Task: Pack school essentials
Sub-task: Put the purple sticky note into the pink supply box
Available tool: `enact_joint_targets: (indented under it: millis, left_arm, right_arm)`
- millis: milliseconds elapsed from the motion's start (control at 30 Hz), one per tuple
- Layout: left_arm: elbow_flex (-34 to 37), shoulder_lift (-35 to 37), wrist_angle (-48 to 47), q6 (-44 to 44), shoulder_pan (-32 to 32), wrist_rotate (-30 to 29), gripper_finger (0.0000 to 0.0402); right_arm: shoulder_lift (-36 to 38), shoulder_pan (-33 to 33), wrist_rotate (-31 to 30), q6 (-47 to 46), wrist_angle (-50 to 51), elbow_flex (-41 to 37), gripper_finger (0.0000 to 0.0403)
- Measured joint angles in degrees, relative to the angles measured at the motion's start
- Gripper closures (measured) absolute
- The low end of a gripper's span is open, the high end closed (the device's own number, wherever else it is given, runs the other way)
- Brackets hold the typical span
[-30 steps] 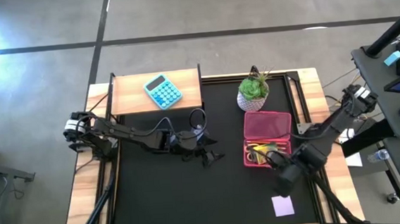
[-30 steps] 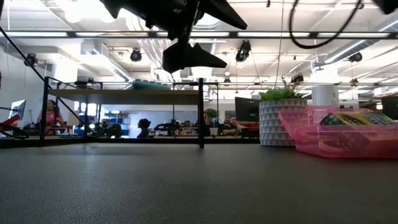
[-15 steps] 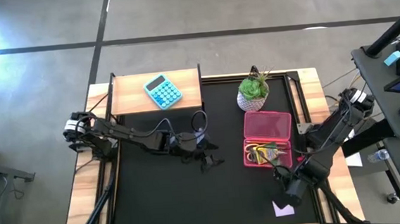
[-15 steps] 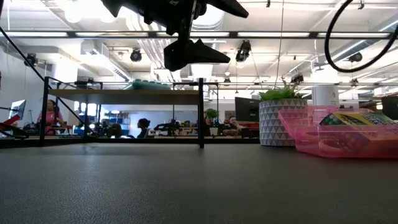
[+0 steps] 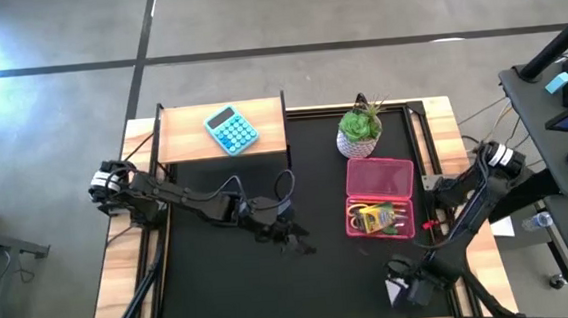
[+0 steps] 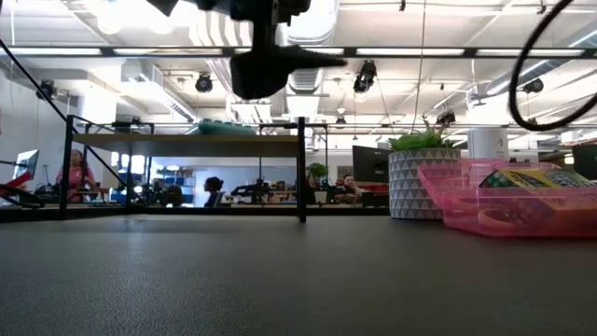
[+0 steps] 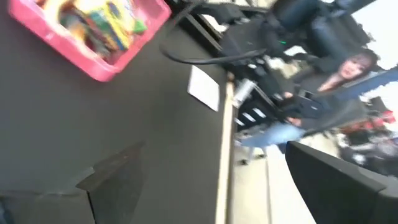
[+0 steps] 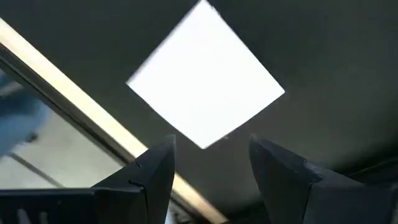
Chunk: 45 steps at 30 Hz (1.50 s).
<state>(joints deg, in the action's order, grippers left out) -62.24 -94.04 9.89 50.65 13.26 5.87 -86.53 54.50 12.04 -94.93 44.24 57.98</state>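
High view: right gripper (image 5: 405, 283) has swung away from the pink case (image 5: 379, 200) toward the worktop's near right corner and now sits directly over the lilac notepad (image 5: 398, 291), partly hiding it.
Right wrist view: notepad (image 8: 206, 90) is mid-frame just ahead of the fingertips, lying flat beside the worktop's pale wood edge strip (image 8: 74, 109); no contact visible.
Right tool: fingers apart, nothing between them.
Left gripper: (image 5: 295, 240) hovers mid-worktop, drifted a little toward the near edge over the last second; fingers spread, empty. Looks like it is just waiting.
Case contents: crayon box (image 5: 373, 218) and other stationery already lie in the open half of the case; individual pencils and scissors too small to separate.
Low view: case (image 6: 508, 201) sits on the mat next to the plant pot (image 6: 415, 182), crayon box (image 6: 522, 177) visible through its wall.
Task meaning: notepad appears to be the last loose item, so this reads as the approach for its pickup. Thin flat sheet on the mat, close to the edge strip; likely a hard grab.
Not for packing: blue calculator (image 5: 231, 130) on the raised wooden shelf (image 5: 192, 135) at the far left corner, plant (image 5: 360, 126) at the far edge.
Writing: none readable. Crayon box print is unresolved, notepad face is blank.
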Motion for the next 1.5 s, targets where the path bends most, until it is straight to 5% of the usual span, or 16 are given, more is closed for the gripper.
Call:
enact_joint_targets:
  millis: [667,1200,1500]
  left_arm:
    - [0.02,0.11,16.80,2.10,7.10,-0.32,0.0044]
    - [0.02,0.11,16.63,1.67,7.07,-0.39,0.0044]
    - [0.33,0.00,14.90,0.92,7.17,1.42,0.0044]
  right_arm:
    - [-9.54,4.87,-0.27,1.76,-8.58,0.19,0.0213]
    - [-8.30,-0.26,-20.75,9.40,-12.24,-0.11,0.0213]
    - [-5.17,-3.63,-22.58,15.31,-12.92,0.01,0.0213]
